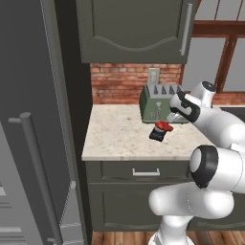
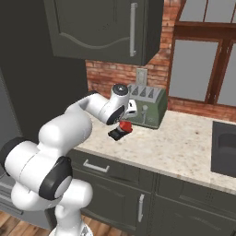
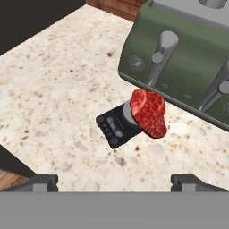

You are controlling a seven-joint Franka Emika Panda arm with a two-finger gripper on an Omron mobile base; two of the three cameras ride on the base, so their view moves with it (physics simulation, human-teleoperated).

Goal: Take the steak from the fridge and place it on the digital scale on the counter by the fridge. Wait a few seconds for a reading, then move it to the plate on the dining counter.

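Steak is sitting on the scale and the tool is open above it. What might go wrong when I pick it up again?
1. The steak overhangs the digital scale on the toaster side, so a grasp may nudge it off onto the counter.
2. The green toaster stands close behind; the open tool may bump it coming down.
3. The scale is small and loose, so closing low could catch or drag it.

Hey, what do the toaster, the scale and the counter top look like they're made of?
Toaster: looks like green painted metal with a soft sheen, grey metal-looking levers and top.
Digital scale: matte black body, likely plastic, with small buttons and a grey round pan that may be metal.
Counter: beige speckled stone, perhaps granite, smooth with brown flecks.
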